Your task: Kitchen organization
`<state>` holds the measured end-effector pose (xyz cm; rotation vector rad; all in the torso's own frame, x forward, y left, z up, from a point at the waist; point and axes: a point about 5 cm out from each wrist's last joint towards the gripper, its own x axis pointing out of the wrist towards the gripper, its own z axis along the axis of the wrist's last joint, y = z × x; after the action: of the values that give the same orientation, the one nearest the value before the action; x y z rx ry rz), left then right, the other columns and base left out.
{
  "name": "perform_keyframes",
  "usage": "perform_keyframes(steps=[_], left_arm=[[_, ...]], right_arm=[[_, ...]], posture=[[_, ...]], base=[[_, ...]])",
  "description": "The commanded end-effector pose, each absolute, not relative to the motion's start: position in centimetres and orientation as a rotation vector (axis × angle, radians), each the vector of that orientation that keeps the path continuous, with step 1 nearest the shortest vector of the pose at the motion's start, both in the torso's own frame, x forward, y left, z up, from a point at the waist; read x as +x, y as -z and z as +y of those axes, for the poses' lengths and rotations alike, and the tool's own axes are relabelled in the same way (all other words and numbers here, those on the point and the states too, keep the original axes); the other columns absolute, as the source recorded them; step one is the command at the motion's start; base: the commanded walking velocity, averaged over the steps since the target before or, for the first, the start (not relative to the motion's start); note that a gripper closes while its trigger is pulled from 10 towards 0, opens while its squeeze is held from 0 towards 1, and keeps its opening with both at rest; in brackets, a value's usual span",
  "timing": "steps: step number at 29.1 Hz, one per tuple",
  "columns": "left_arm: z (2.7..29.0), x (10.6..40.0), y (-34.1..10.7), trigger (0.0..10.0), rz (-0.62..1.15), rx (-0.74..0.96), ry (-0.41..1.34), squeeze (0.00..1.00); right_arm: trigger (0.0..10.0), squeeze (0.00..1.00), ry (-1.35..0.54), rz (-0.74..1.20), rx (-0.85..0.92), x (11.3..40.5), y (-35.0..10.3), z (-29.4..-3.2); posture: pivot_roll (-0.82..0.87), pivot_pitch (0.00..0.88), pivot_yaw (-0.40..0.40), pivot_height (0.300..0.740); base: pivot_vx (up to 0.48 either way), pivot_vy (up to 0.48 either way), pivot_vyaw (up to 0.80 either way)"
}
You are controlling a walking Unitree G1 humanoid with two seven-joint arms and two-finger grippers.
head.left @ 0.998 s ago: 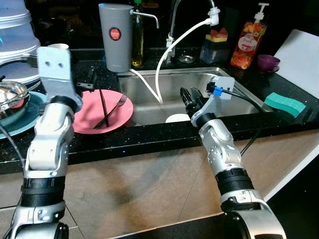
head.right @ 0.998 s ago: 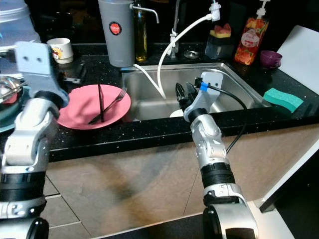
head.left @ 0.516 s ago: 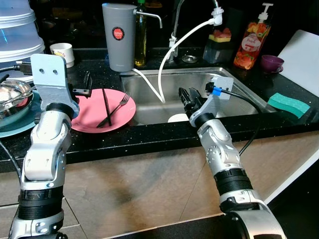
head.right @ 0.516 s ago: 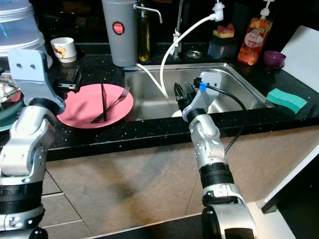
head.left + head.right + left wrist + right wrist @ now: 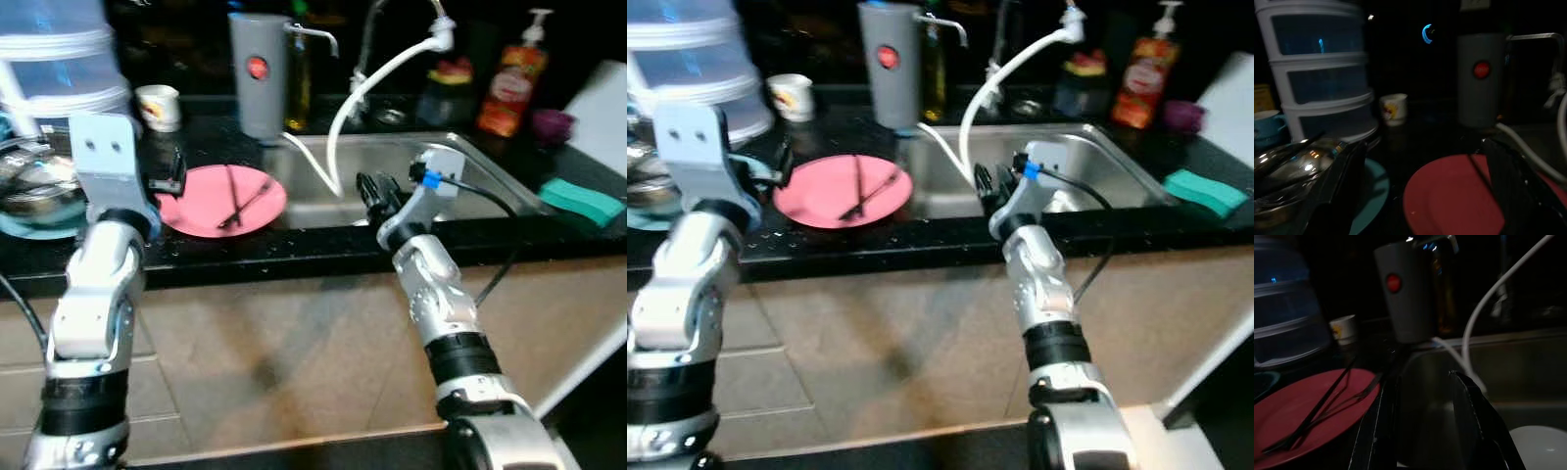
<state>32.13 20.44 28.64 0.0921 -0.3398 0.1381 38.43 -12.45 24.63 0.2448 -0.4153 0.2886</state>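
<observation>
A pink plate (image 5: 211, 201) lies on the black counter left of the sink, with a fork (image 5: 257, 192) and a dark knife (image 5: 232, 182) on it. My left gripper (image 5: 168, 174) hovers at the plate's left edge, open and holding nothing; in the left wrist view its fingers (image 5: 1344, 181) stand wide apart before the plate (image 5: 1449, 205). Over the sink's (image 5: 480, 162) front rim my right gripper (image 5: 372, 188) is open and holds nothing. In its wrist view a white dish (image 5: 1537, 445) lies in the basin.
A grey canister (image 5: 257, 73) and a white hose (image 5: 377, 83) stand behind the sink. A mug (image 5: 159, 106), stacked white containers (image 5: 59, 59) and a teal plate with a steel bowl (image 5: 34, 186) are at left. A green sponge (image 5: 583, 201) and a soap bottle (image 5: 505, 83) are at right.
The whole picture has shifted and blurred, with the counter now higher and farther, so the camera has moved. Both grippers keep their places by the plate and the sink.
</observation>
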Motion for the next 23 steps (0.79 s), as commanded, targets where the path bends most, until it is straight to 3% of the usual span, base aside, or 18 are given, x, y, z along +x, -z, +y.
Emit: perform_keyframes(steps=[1, 23], left_arm=[[20.26, 32.18, -28.34, 10.0, -0.322, 0.089, -0.129, 0.00], [20.49, 31.99, -28.12, 10.0, -0.312, 0.074, -0.140, 0.00]], right_arm=[[10.0, 0.00, -0.276, -0.413, 0.255, 38.40, -24.62, -12.83], [10.0, 0.00, -0.287, -0.409, 0.251, 38.40, -24.73, -12.65]], posture=[[0.13, 0.054, -0.033, 0.740], [0.13, 0.057, -0.041, 0.740]], base=[[0.000, 0.000, 0.00], [-0.023, 0.000, 0.00]])
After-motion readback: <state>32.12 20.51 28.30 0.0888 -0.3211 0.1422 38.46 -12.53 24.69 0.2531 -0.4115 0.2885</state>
